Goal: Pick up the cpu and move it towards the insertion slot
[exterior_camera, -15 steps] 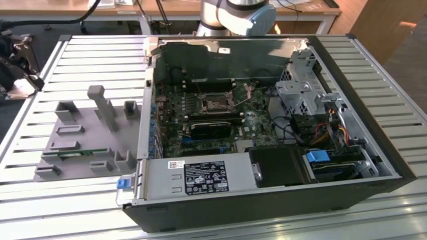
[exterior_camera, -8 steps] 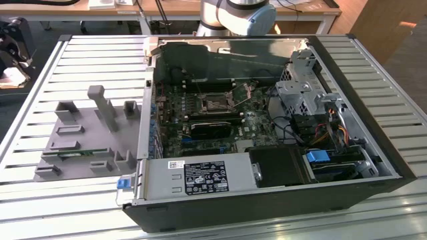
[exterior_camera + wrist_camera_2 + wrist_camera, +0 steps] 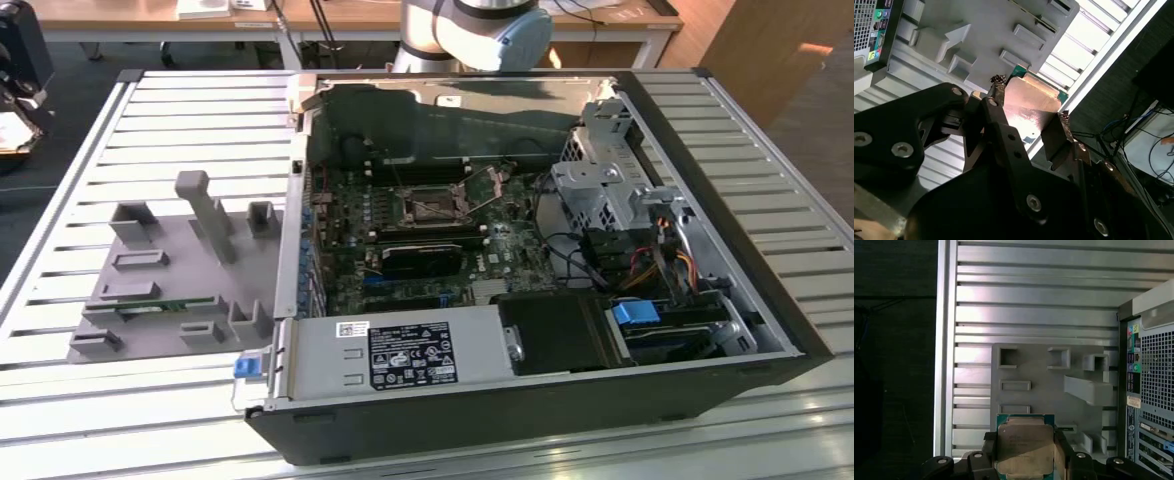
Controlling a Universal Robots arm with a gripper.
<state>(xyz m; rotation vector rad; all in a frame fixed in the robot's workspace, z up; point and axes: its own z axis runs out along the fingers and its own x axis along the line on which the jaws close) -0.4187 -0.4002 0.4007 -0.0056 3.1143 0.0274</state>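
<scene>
The gripper is set wide on the cpu and holds it by two sides that face each other. The cpu sits right between the fingertips, which are black and have little bumpy, checked pads. The cpu is a flat, almost square chip, so no one side looks much longer than the others. Its flat top faces up toward the hand, and it lies level like the table under it. The top is smooth, shiny metal with a warm, brownish glow, and a thin green edge runs around it. The fingers are dark metal bars with round silver screws. Just under the hand lies a grey holder tray made of dull plastic, with small blocks and box-shaped pockets on it. The table below is silver metal with long straight ridges. Beside the hand stands the black computer case, with a wall full of tiny holes. In the exterior view the insertion slot is a square with a silver frame and a dark middle, deep inside the open case, well apart from the tray.
</scene>
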